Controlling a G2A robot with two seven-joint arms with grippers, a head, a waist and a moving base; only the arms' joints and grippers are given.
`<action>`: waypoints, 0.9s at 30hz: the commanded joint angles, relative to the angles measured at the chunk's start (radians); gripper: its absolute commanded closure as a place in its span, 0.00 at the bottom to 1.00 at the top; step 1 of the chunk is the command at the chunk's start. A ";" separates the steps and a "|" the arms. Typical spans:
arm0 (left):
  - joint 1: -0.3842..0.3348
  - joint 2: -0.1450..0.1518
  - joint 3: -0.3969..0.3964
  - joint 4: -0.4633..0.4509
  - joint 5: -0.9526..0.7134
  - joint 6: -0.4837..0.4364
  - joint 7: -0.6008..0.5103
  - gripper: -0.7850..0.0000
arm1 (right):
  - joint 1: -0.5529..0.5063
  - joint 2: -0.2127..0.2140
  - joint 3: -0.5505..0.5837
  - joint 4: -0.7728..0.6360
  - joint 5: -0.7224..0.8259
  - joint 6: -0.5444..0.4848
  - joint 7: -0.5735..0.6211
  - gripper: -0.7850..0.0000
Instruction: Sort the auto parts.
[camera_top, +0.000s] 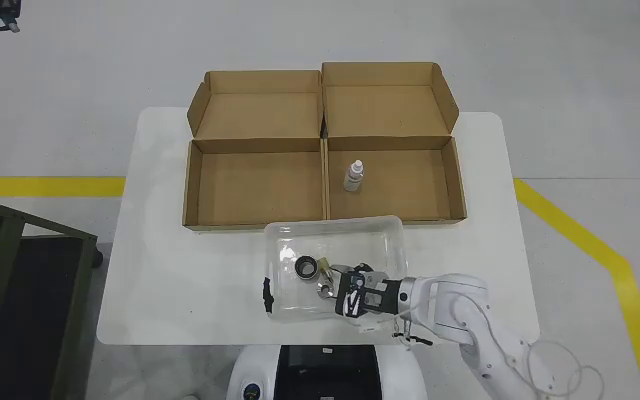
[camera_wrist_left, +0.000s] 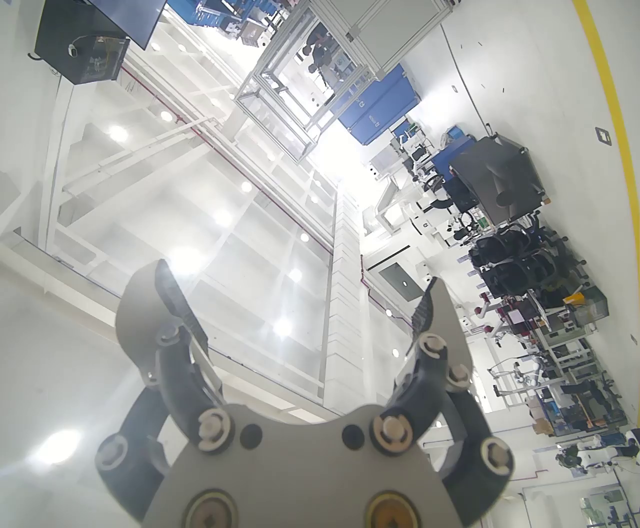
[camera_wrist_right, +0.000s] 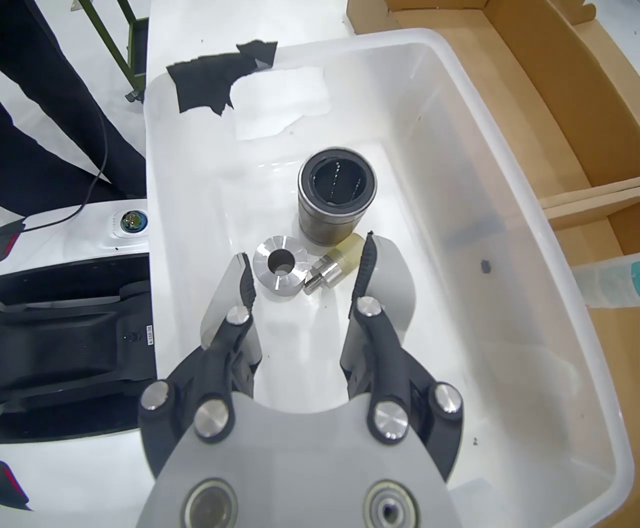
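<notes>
A clear plastic bin (camera_wrist_right: 505, 165) (camera_top: 392, 228) holds three parts: a dark cylindrical bearing (camera_wrist_right: 335, 196) (camera_top: 307, 266), a round silver nut with a centre hole (camera_wrist_right: 279, 265), and a short threaded stud with a pale cap (camera_wrist_right: 336, 264). My right gripper (camera_wrist_right: 306, 258) (camera_top: 345, 290) is half open above the bin, its fingers on either side of the nut and the stud. A small white bottle (camera_top: 354, 176) stands in the right cardboard box (camera_top: 440, 190). The left cardboard box (camera_top: 255, 190) holds nothing. My left gripper (camera_wrist_left: 297, 295) is open, pointing up at the hall's ceiling.
The two open boxes sit side by side behind the bin on the white table (camera_top: 160, 260). Black tape (camera_wrist_right: 210, 75) and a white label are on the bin's end wall. A dark cart (camera_top: 40, 300) stands left of the table.
</notes>
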 joint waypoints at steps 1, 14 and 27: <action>0.000 0.000 0.000 0.000 0.000 0.000 0.000 0.00 | 0.004 0.001 0.001 0.007 -0.012 0.003 -0.003 0.51; 0.000 0.000 0.000 0.000 0.000 0.000 0.000 0.00 | 0.021 0.006 -0.024 0.042 -0.032 -0.029 0.005 0.26; 0.000 0.000 0.000 0.000 0.000 0.000 0.000 0.00 | 0.075 -0.005 -0.093 0.082 -0.021 0.009 0.016 0.24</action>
